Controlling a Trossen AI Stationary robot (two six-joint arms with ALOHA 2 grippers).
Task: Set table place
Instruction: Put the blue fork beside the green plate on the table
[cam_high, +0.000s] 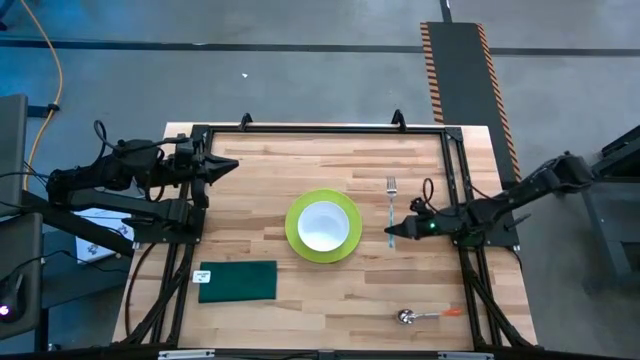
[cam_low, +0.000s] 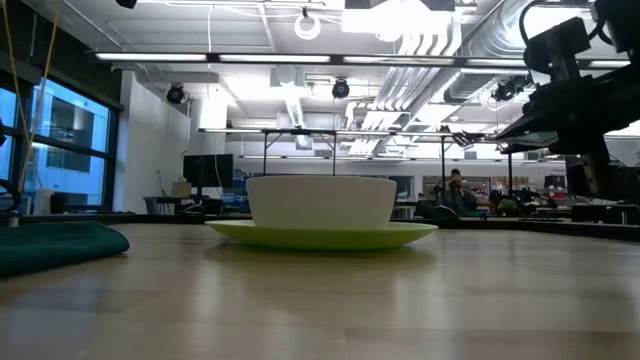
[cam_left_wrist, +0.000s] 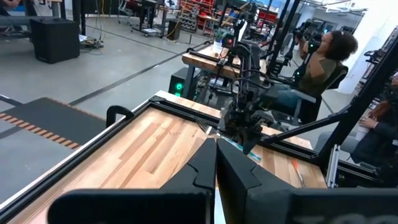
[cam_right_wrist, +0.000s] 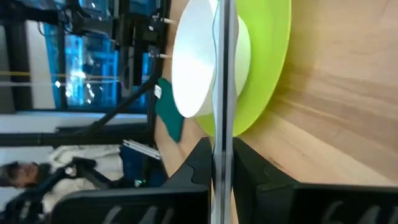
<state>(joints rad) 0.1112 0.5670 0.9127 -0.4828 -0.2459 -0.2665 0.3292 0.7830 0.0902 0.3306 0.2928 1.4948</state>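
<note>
Gripping the fork (cam_high: 391, 203) by its lower handle end, the right gripper (cam_high: 391, 232) sits right of centre in the high view, jaws pinched narrow on the metal. The fork's long axis runs up-down in frame, tines toward the top, parallel to and just right of the green plate (cam_high: 323, 227) carrying the white bowl (cam_high: 323, 224). The left gripper (cam_high: 228, 166) waits at upper left of the counter (cam_high: 260, 180), jaws closed on nothing. Green cloth (cam_high: 237, 281) lies lower left; a spoon (cam_high: 420, 316) lies lower right, nearer the right arm.

Low view: bowl on plate at centre, cloth at left edge; the fork is not visible.

Left wrist view: closed jaws, the right arm far across the counter.

Right wrist view: fork handle (cam_right_wrist: 222, 81) clamped edge-on between the jaws, plate directly ahead.
</note>
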